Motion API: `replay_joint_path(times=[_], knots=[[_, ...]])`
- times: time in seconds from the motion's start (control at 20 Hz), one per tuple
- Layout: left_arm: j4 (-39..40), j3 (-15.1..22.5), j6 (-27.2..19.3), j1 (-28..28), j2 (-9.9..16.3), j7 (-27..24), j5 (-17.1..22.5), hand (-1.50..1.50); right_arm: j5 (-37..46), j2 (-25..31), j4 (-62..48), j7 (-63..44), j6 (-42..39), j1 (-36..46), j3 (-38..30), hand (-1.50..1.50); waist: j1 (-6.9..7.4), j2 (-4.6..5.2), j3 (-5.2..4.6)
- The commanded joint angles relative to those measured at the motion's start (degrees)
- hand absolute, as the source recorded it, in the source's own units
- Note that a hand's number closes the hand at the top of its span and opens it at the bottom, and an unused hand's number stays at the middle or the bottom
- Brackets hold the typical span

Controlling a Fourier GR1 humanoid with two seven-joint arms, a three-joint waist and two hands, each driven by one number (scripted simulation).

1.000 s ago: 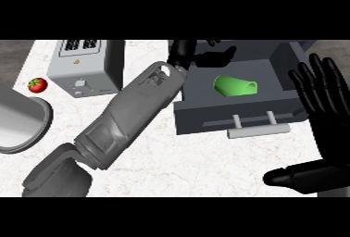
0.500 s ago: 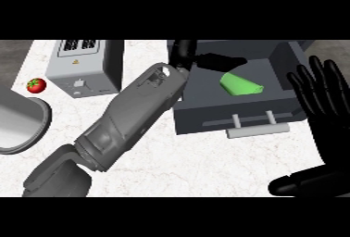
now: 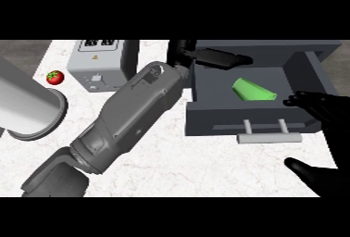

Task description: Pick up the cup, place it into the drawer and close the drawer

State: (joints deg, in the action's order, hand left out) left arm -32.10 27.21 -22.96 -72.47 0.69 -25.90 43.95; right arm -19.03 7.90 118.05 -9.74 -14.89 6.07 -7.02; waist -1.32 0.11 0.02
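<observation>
I see the cup (image 3: 254, 90) lying on its side inside the open drawer (image 3: 219, 122) — bright green, plain, its shape a short slanted wedge from this angle, with nothing touching it. The drawer is dark grey, pulled out toward me near the surface's right edge, with a pale bar handle (image 3: 268, 137) on its front.

My left hand (image 3: 217, 57) is up at the drawer's back-left corner, above the rim; its black fingers look straight rather than curled, holding nothing. The grey left forearm (image 3: 130, 120) runs diagonally across the middle of the surface. My right hand (image 3: 327, 110) sits at the drawer's right side, fingers close together, thumb held apart, and empty, reaching over the right wall.

The surface (image 3: 178, 171) is white marble with faint veins. Toward its back edge stands a grey toaster (image 3: 103, 65) with a small warning label and markings too small for me to read. A red tomato (image 3: 55, 77) lies just left of it — and a large metal cylinder (image 3: 27, 109) rests at the left edge.
</observation>
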Motion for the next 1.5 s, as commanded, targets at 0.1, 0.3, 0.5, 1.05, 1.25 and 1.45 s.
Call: replay_joint_path(times=[0.1, 0.3, 0.5, 1.05, 1.25, 1.45], knots=[[-9.94, -2.25, 0.15, 7.74, 4.64, 1.11, 1.33, -1.50, 1.99, 6.69, 2.14, 0.10, -7.00, -3.41, -0.54, 1.50, 2.72, -0.94, -0.06], [-17.86, -3.44, -2.33, 13.97, 8.78, 3.09, 1.49, -1.50, 9.73, 5.19, 4.26, -0.63, -4.73, -3.08, 3.73, 1.50, 3.20, -0.83, -0.07], [-27.28, -3.93, -0.84, 22.24, 14.87, 6.22, 2.13, -1.50, 13.39, 7.51, 2.91, -0.04, -7.25, -4.40, 4.41, 1.50, 3.27, -0.75, -0.04], [-49.67, -8.73, 2.57, 44.13, 27.61, 10.19, 3.07, -1.50, 29.07, 8.09, -2.78, 4.08, -6.44, -3.34, 9.98, 1.50, 2.40, -0.33, -0.02], [-50.27, -10.19, 6.99, 49.26, 28.42, 7.45, 4.57, -1.50, 41.57, 12.50, -7.33, 10.82, -6.17, -0.61, 14.45, 1.50, 3.19, -0.14, -0.04], [-52.92, -10.53, 9.83, 55.32, 30.22, 5.71, 3.62, -1.50, 54.34, 10.80, -15.55, 16.37, 1.18, -1.59, 20.90, 1.50, 3.20, -0.06, 0.01]])
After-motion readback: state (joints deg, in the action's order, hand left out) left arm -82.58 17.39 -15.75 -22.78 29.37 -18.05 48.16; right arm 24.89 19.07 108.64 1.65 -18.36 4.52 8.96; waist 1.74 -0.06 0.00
